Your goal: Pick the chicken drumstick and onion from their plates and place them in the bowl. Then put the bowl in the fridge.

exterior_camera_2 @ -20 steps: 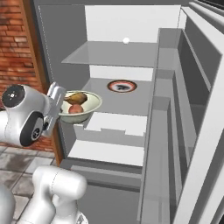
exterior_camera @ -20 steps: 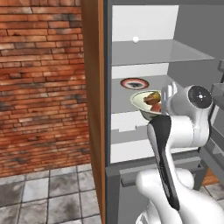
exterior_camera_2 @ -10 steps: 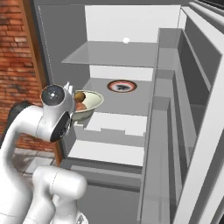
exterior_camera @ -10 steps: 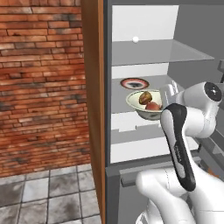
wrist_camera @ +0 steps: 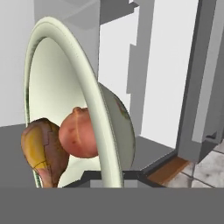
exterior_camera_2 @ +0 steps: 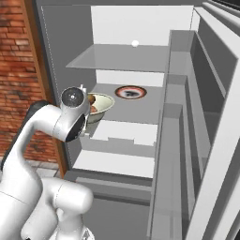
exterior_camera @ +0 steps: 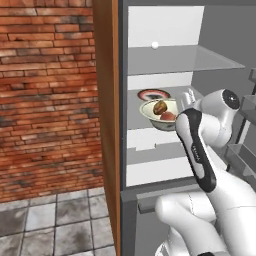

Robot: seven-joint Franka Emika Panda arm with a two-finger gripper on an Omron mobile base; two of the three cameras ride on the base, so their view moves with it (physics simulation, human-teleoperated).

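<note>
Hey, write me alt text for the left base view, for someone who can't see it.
A white robot arm holds a pale bowl with the chicken drumstick and onion inside the open fridge, at its middle shelf. A red-rimmed dish lies behind it; a brick wall stands left.

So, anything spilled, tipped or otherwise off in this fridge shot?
Nothing stands out. The bowl sits level in the open fridge, over the middle shelf, with the chicken drumstick and onion both inside it. The gripper is shut on its rim. A reddish dish lies flat behind.
</note>
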